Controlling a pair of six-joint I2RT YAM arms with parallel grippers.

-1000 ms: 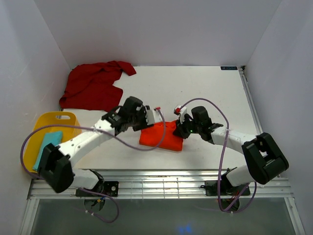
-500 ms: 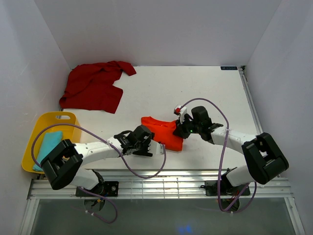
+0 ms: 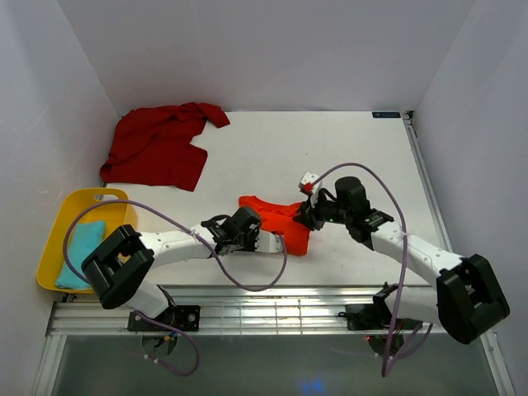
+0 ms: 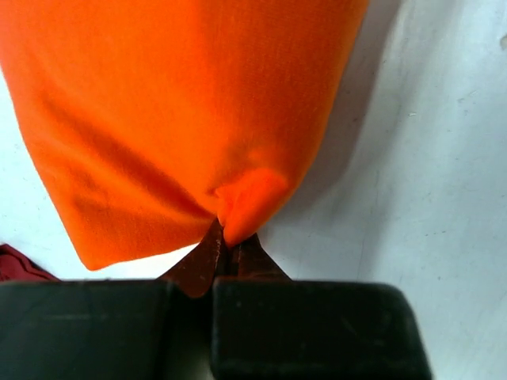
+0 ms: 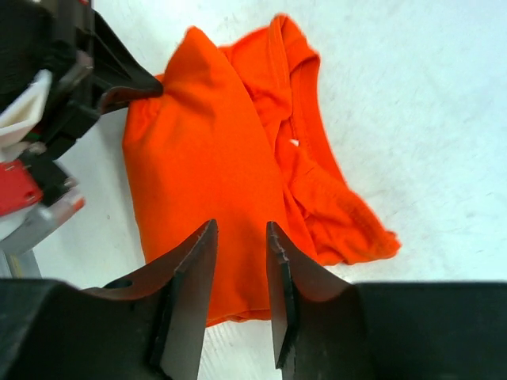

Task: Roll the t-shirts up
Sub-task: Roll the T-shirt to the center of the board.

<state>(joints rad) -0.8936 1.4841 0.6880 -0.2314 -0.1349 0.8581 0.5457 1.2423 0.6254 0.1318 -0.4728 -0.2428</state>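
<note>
Seen from overhead, a bright orange t-shirt (image 3: 279, 219) lies bunched just toward 6 o'clock of the centre of a white tabletop (image 3: 330, 148). Both robot arms reach in to it.

The left claw (image 3: 276, 241) meets the shirt at its 7 o'clock edge. In the left wrist view this claw (image 4: 226, 244) is pressed together, pinching a small pucker of the orange cloth (image 4: 182, 119), and the rest of the shirt spreads away toward 12 o'clock.

The right claw (image 3: 304, 219) sits at the shirt's 3 o'clock side. In the right wrist view its claw (image 5: 240, 229) is slightly spread, with two dark fingers (image 5: 190, 285) over the folded orange shirt (image 5: 206, 158) and cloth showing in the narrow gap between them. I cannot tell whether the fingers touch the cloth. The shirt's hem and collar lie crumpled toward 3 o'clock in that view.

A dark red t-shirt (image 3: 161, 144) lies loosely spread at 10 o'clock on the tabletop, well apart from both arms. A yellow tray (image 3: 58, 216) sits at 8 o'clock, holding a teal cloth (image 3: 81, 246).
</note>
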